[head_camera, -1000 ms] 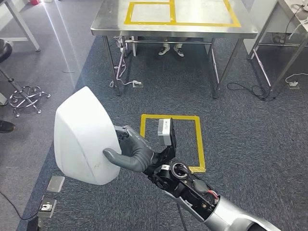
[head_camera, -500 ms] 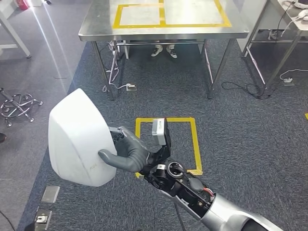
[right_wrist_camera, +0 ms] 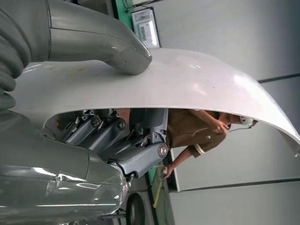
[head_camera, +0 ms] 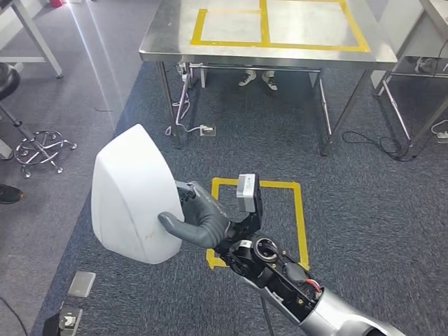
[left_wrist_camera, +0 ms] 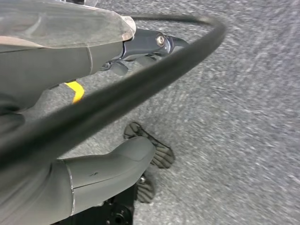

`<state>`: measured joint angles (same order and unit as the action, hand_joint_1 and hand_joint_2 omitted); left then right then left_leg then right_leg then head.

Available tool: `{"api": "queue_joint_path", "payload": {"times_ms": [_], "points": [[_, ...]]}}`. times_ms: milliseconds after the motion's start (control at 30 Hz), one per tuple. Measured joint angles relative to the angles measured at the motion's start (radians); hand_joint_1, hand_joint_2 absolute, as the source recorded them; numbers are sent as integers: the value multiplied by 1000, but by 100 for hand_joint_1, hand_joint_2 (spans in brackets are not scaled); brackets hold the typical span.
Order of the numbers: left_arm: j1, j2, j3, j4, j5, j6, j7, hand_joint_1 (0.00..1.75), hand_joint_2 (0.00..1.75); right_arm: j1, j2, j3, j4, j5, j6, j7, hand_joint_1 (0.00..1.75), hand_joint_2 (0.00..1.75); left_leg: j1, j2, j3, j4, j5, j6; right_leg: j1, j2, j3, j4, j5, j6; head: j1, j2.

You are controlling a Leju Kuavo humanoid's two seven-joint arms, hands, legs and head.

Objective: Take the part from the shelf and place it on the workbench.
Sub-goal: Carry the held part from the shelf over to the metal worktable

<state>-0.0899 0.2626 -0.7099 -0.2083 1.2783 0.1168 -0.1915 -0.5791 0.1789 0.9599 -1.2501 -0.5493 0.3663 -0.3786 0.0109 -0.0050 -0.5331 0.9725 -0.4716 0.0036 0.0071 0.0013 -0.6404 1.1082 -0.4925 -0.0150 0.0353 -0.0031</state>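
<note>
Grey carpet stretches across the workshop floor, where a yellow taped square is marked short of a steel worktop. A large white moulded part is held out ahead of the robot's body by the right hand, well apart from the worktop and clear of the floor. The thumb is laid over the shell's outer face while the fingers are hooked under its rim inside, a clamp that appears chosen because the curved shell offers no other purchase. Yellow taped boxes on the worktop seem meant as the drop zone. The left hand is seen low above the carpet, its fingers curled inward with nothing grasped. A person's shoes are seen beneath the worktop, and cables trail by its legs.
</note>
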Motion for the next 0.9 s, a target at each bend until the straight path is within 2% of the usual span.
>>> {"api": "queue_joint_path", "payload": {"times_ms": [33,67,100,167,233,267,333,367,400,433,467,500,533,567,600,633,700,733,767,867,900], "points": [[-1,-1,0,0,-1,0,0,0,175,0,0,-2,0,1,-1,-1,169,175,-1,-1,8,-2,-7,-2,7,0,15,-61,41,-11,0,0],[-2,-2,0,0,-1,0,0,0,175,0,0,-3,0,2,-3,-1,169,175,0,-1,12,-4,-11,-5,14,0,29,-104,69,-18,1,0],[-3,-2,0,0,-2,0,0,0,175,0,-1,-5,-1,2,-4,-2,169,175,2,-1,14,-5,-13,-9,18,-1,34,-128,81,-21,1,0],[-3,-2,0,0,-4,0,0,0,175,2,-1,-9,-3,3,-9,-2,169,175,5,-1,18,-5,-14,-18,20,0,54,-147,83,-21,4,0],[-4,-4,-1,0,-5,-1,0,0,175,1,-2,-13,-7,4,-14,-2,169,175,6,0,5,36,-19,-26,16,0,79,-165,85,-25,1,0],[-7,-4,-1,0,-6,-2,0,0,175,0,-2,-13,-9,5,-17,-2,169,175,7,0,-21,84,-30,-30,14,0,89,-172,84,-27,-3,0],[-9,-3,-1,0,-8,-3,0,0,175,2,-3,-13,-11,7,-26,0,169,175,9,0,-104,210,-71,-40,13,-1,99,-174,76,-30,-14,0],[-7,-2,-1,0,-10,-5,0,0,175,5,-5,-13,-12,8,-32,1,169,175,10,0,-143,256,-91,-46,12,0,105,-174,70,-31,-20,0],[-5,-2,-1,0,-13,-6,0,0,175,10,-7,-13,-13,9,-39,3,169,175,12,0,-168,272,-97,-49,11,2,112,-174,64,-30,-26,0],[-2,-1,-1,0,-15,-8,0,0,175,13,-10,-13,-15,10,-45,4,169,175,14,1,-174,253,-82,-52,10,3,120,-174,56,-28,-30,0],[-1,1,-1,0,-18,-9,0,0,175,15,-13,-14,-18,11,-50,5,169,175,16,1,-161,199,-43,-54,8,4,130,-173,48,-25,-34,0],[0,2,-1,0,-20,-10,0,0,175,15,-15,-14,-21,11,-53,7,169,175,19,3,-138,126,8,-55,7,4,138,-173,39,-21,-38,0],[-1,2,-1,0,-22,-10,0,0,175,16,-17,-14,-24,11,-54,8,169,175,19,7,-117,62,42,-54,7,4,146,-169,30,-15,-43,0],[-2,2,-1,0,-22,-11,0,0,175,15,-18,-14,-26,10,-55,9,169,175,17,9,-100,16,63,-49,7,4,150,-168,20,-8,-46,0],[-3,2,-1,0,-22,-12,0,0,175,16,-19,-14,-29,8,-55,10,169,175,15,11,-92,-5,69,-41,8,4,152,-165,13,-2,-49,0],[-3,2,-1,0,-22,-12,0,0,175,16,-19,-14,-31,7,-55,11,169,175,13,12,-90,-8,63,-32,9,5,157,-161,8,4,-50,0],[-2,0,-1,0,-22,-13,0,0,175,16,-20,-14,-35,5,-55,12,169,175,15,10,-76,-9,69,-15,8,5,163,-151,-3,15,-42,0],[-2,1,-1,0,-22,-13,0,0,175,16,-21,-14,-37,5,-54,12,169,175,15,10,-67,-10,66,-9,7,4,156,-126,-13,20,-38,0],[-2,1,-1,0,-22,-13,0,0,175,15,-22,-14,-40,5,-54,12,169,175,15,9,-58,-10,62,-4,4,4,134,-82,-31,25,-31,0],[-2,4,-1,0,-21,-13,0,0,175,17,-25,-14,-42,0,-53,12,169,175,10,8,-39,-11,43,4,0,3,17,114,-105,33,-18,0],[-1,4,-1,0,-21,-13,0,0,175,19,-27,-14,-42,-2,-52,13,169,175,8,7,-31,-11,35,4,-1,3,-10,142,-117,32,-14,0]]}}
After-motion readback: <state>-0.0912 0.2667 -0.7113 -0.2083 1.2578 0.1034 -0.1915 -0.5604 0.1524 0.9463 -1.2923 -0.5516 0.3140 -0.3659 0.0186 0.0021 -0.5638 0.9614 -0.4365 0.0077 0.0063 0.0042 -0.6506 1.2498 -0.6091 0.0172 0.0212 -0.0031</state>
